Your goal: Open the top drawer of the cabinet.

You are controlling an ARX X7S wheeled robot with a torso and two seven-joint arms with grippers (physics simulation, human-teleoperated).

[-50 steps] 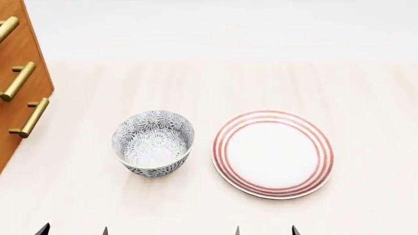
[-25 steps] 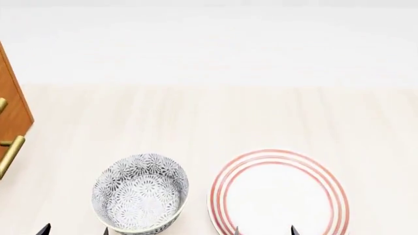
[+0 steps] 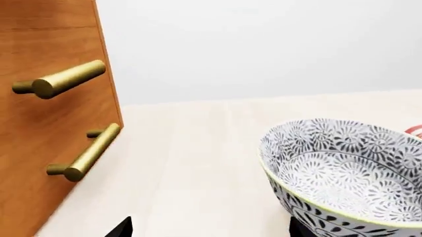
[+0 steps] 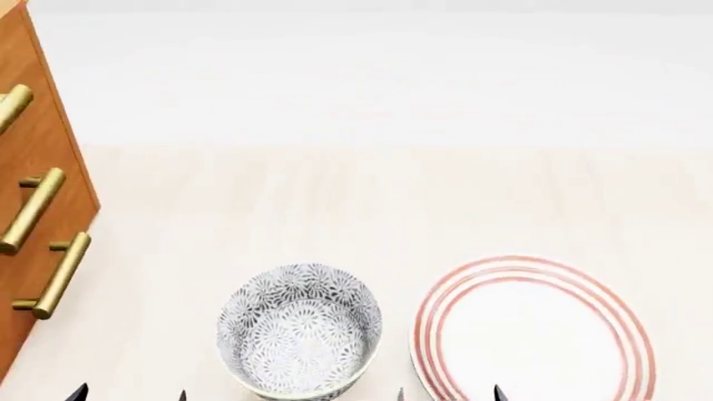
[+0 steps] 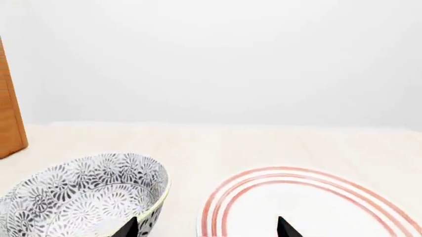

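Only the black tips of the left gripper (image 4: 128, 393) and right gripper (image 4: 449, 393) show, spread apart, holding nothing. The grey flower-patterned bowl (image 4: 299, 330) sits just beyond them. The orange-brown wooden cabinet (image 4: 39, 167) stands left of the bowl, its top drawer (image 4: 9, 63) shut.

The head view looks down and forward over the pale table (image 4: 368, 192), taking in the cabinet (image 4: 39, 167) at far left, the patterned bowl (image 4: 299, 330) and the striped plate (image 4: 535, 334). Both wrist views sit low and close, facing forward; all 3 views share the bowl (image 3: 343, 173) (image 5: 86, 192).
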